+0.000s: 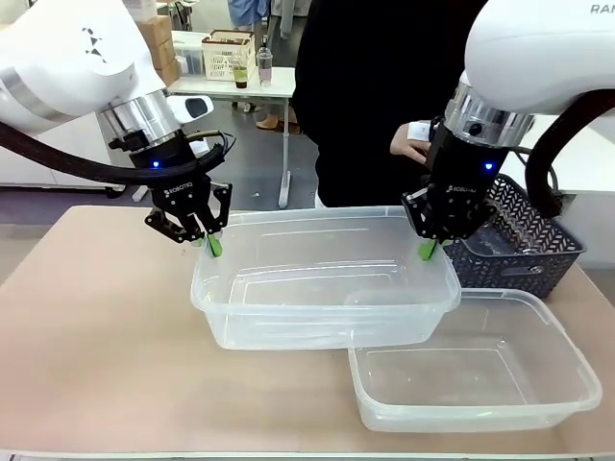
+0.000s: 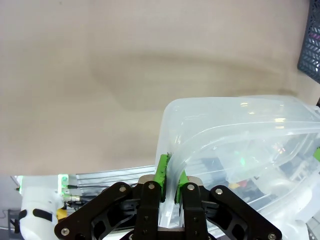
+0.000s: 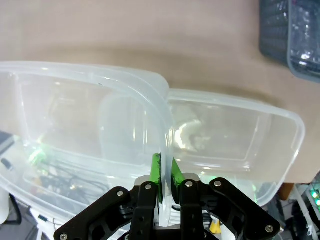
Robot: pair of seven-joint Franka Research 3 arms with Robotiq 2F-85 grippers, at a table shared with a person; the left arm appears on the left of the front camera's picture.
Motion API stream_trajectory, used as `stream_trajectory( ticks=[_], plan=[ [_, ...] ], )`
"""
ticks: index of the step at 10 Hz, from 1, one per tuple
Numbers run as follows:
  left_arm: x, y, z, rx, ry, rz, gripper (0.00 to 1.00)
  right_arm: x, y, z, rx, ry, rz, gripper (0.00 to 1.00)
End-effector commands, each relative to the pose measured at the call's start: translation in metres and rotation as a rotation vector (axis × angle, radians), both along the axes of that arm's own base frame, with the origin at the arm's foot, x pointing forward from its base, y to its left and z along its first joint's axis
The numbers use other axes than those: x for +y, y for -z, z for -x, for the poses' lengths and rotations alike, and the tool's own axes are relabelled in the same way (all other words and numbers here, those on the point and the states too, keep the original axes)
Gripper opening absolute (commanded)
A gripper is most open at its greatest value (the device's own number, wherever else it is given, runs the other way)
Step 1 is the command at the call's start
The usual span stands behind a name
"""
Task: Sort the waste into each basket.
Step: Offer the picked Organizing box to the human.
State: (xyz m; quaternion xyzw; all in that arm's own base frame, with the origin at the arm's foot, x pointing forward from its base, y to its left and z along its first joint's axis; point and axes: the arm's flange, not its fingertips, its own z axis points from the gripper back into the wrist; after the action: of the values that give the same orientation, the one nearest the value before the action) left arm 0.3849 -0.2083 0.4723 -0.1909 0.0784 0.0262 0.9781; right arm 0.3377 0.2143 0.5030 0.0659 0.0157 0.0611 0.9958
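One clear basket (image 1: 327, 322) hangs just above the table, held between both arms. My left gripper (image 1: 213, 247) is shut on its left rim, and the left wrist view shows the green pads (image 2: 162, 170) pinching the rim of this basket (image 2: 225, 130). My right gripper (image 1: 428, 252) is shut on the right rim, seen close up in the right wrist view (image 3: 165, 175) on the same basket (image 3: 75, 100). A second clear basket (image 1: 567, 399) rests on the table at the front right (image 3: 292, 125), its far-left corner under the held one. The waste is hidden.
A dark mesh basket (image 1: 524, 259) stands at the right behind the clear ones, with pale shapes inside it (image 3: 300, 45). A person in black stands across the table, one hand (image 1: 408, 144) near my right arm. Bare tabletop (image 1: 96, 336) lies to the left.
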Motion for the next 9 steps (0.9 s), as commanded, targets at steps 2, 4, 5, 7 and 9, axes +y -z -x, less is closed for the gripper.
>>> stream_trajectory(
  ticks=[2, 4, 5, 7, 9],
  plan=[
    [0.0001, -0.0031, -0.0023, -0.012, -0.012, 0.011, 0.07, 0.0022, -0.0027, 0.0041, 0.006, -0.011, -0.002, 0.07],
    [0.0001, -0.0031, -0.0023, -0.012, -0.012, 0.011, 0.07, 0.0022, -0.0027, 0.0041, 0.006, -0.011, -0.002, 0.07],
    [0.0001, -0.0031, -0.0023, -0.012, -0.012, 0.011, 0.07, 0.0022, -0.0027, 0.0041, 0.006, -0.011, -0.002, 0.07],
    [0.0001, -0.0031, -0.0023, -0.012, -0.012, 0.011, 0.07, 0.0022, -0.0027, 0.0041, 0.006, -0.011, -0.002, 0.07],
    [0.0001, -0.0031, -0.0023, -0.012, -0.012, 0.011, 0.07, 0.0022, -0.0027, 0.0041, 0.006, -0.011, -0.002, 0.07]
  ],
)
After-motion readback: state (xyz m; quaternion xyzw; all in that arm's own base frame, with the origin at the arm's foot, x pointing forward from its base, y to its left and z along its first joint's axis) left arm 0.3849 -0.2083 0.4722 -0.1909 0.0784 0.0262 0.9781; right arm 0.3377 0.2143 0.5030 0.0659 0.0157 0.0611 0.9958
